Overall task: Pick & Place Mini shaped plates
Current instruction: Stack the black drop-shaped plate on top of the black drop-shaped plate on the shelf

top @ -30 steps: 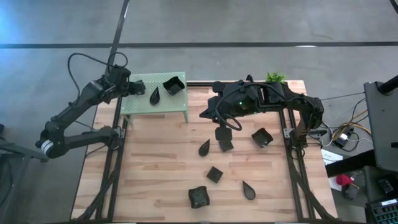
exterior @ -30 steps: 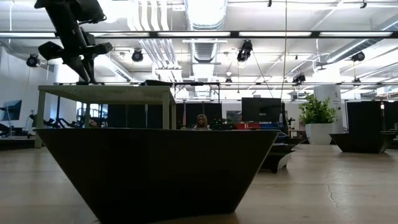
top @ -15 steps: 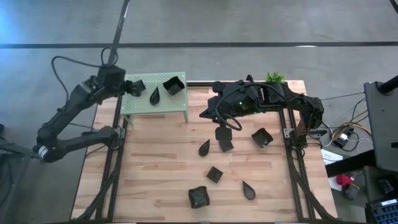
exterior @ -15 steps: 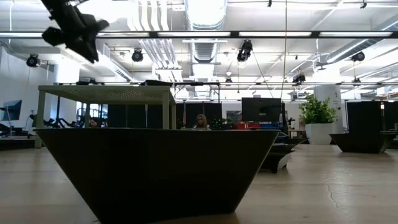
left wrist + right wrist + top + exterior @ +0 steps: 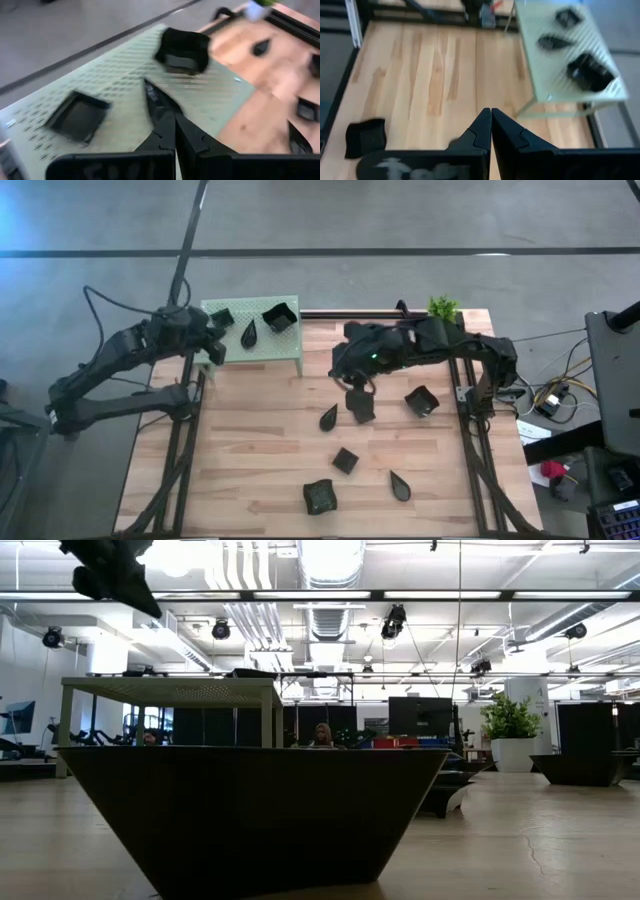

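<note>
While both hands [image 5: 174, 131] [image 5: 490, 125] stand closed and empty, three plates [image 5: 250, 332] sit on the green stand [image 5: 290, 352], seven on the table [image 5: 240, 450].

No text, label, brand, number or sign can be read in any view.

My mini shaped plates [image 5: 345, 460]: three black ones on the green stand [image 5: 290, 350] at 10 o'clock, seven scattered on wood, centre to 5 o'clock.

Blk plates [image 5: 346, 460], perforated grn stand [image 5: 285, 350]
</note>
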You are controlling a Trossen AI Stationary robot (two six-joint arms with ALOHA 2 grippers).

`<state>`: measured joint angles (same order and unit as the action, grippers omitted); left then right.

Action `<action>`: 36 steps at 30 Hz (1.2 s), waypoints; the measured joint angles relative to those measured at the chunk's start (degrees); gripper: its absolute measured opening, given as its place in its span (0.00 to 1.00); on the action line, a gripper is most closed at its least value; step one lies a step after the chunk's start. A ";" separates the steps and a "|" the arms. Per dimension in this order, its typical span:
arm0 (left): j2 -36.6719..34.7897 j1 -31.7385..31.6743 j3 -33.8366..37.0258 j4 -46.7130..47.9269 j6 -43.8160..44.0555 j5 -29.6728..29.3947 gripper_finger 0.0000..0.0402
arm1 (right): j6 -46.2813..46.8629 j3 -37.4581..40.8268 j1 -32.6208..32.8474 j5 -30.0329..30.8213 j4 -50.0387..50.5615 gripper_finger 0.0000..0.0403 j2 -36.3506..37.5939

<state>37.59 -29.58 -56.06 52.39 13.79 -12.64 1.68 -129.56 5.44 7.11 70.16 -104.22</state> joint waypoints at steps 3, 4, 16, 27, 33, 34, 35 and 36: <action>0.02 5.05 1.32 -1.28 -1.10 -0.26 0.00 | 1.43 3.69 0.43 0.00 0.04 0.02 0.00; 0.04 6.70 1.77 -2.05 -1.41 -0.27 0.00 | 1.76 4.97 0.59 0.00 0.00 0.02 0.00; 3.21 27.66 6.64 -8.12 -9.03 -2.75 0.00 | 9.12 23.06 0.93 -0.15 -4.04 0.02 0.71; 9.76 39.54 14.79 -22.61 -12.21 -2.86 0.00 | 18.29 45.28 0.93 -1.21 -24.27 0.02 7.14; 14.41 40.70 18.82 -31.49 -12.67 -2.85 0.00 | 24.24 55.89 0.96 -1.60 -34.75 0.02 8.57; 15.29 40.68 19.26 -32.88 -12.69 -2.85 0.00 | 24.65 57.13 0.98 -1.59 -34.98 0.02 8.59; 16.15 40.67 19.65 -34.32 -12.69 -2.82 0.00 | 24.89 58.31 1.05 -1.59 -35.48 0.02 8.59; 17.14 40.67 19.87 -35.24 -12.71 -2.81 0.00 | 24.95 59.46 1.04 -1.57 -36.44 0.02 8.58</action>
<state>54.72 11.09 -36.20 17.16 1.08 -15.45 26.63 -70.09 6.48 5.54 33.72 -95.64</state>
